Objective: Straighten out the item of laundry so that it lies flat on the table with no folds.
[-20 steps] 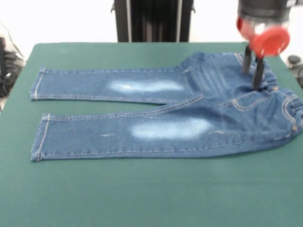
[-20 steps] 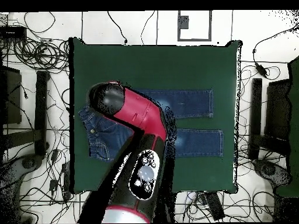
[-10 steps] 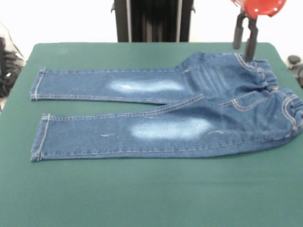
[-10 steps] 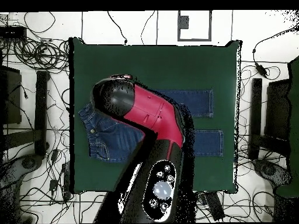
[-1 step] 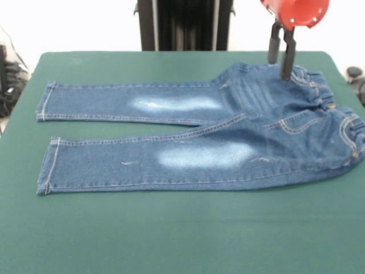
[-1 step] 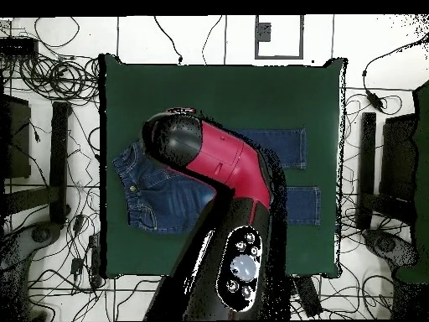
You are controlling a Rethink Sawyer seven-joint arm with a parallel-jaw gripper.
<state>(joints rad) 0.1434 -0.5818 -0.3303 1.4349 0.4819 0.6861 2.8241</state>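
Green felt covers the table [image 5: 171,240], and your jeans [image 5: 199,142] lie across its middle with both legs stretched out side by side, hems square toward 1 edge, waistband bunched at the other. The gripper [image 5: 280,71] hangs just above the rear of the waistband, its 2 fingers [image 5: 288,57] spread almost fully open and nothing held. From overhead, the arm [image 6: 218,168] hides the seat and upper legs. You can judge the job nearly finished: no folds show on either leg. What remains, if anything, is the slightly rumpled hip and elastic waist.
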